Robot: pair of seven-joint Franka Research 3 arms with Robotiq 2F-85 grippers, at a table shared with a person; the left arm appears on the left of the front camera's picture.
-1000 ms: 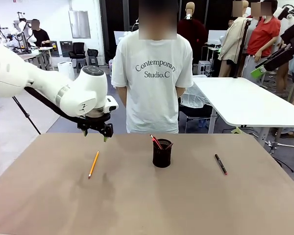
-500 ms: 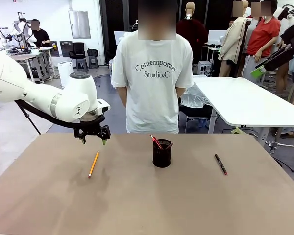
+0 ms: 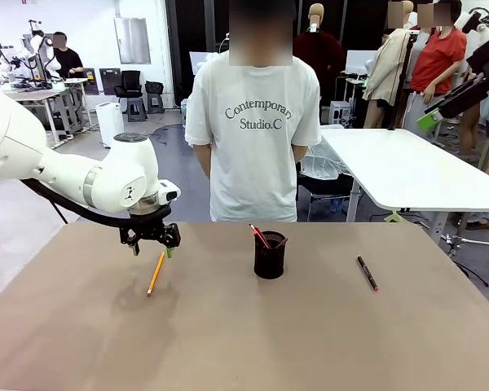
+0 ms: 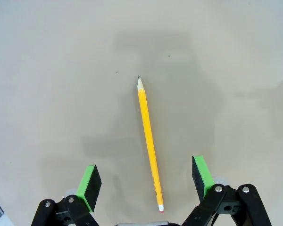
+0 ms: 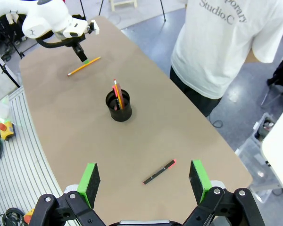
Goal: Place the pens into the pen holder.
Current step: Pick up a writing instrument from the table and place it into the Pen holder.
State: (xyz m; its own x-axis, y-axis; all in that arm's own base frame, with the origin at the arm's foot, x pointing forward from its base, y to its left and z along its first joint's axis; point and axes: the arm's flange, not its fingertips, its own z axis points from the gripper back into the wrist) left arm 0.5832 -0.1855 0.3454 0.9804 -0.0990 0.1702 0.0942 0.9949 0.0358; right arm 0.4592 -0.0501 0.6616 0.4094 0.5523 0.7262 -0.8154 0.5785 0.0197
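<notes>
Left wrist view: pencil (image 4: 148,146) lies mid-frame below spread left fingers (image 4: 90,181); pickup step, likely needing descent, then clamping.

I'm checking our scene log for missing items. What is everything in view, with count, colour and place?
pencil: one, orange-yellow, flat on the table, robot's left of the holder
pen holder: one, black mesh, upright mid-table
pen in the holder: at least one, reddish, leaning out over the rim
black pen: one, black with red tip, flat on the table, robot's right of the holder
table: one, tan
person: one, white T-shirt, standing at the far side
left gripper: one, black with green pads, open over the pencil
right gripper: one, same colours, open, high above the table
</notes>
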